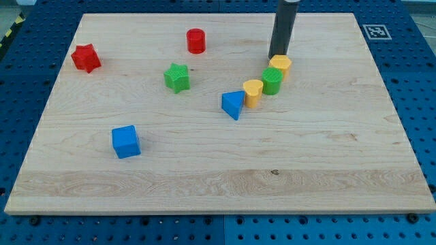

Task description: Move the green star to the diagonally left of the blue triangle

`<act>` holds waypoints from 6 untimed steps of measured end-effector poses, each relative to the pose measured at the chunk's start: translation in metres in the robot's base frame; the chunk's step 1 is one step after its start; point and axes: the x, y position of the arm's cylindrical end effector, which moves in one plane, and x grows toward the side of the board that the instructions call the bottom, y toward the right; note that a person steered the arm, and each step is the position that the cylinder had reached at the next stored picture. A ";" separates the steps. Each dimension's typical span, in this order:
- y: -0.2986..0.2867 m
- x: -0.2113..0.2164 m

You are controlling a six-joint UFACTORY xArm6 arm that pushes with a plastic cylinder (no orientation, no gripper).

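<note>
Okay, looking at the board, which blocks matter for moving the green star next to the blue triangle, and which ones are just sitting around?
Belongs to the job:
green star
blue triangle
my tip, now at the view's top by the yellow blocks, far from the star

Just lying about:
red star
red cylinder
blue cube
two yellow blocks
green cylinder

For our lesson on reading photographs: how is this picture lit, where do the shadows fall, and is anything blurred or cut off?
Camera view: soft, even light, no harsh glare on the wooden board; short faint shadows hug each block, as under the blue cube and green star; focus looks sharp throughout; the rod is cut off by the view's top, my tip beside the yellow block.
</note>
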 end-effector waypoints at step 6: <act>-0.156 0.000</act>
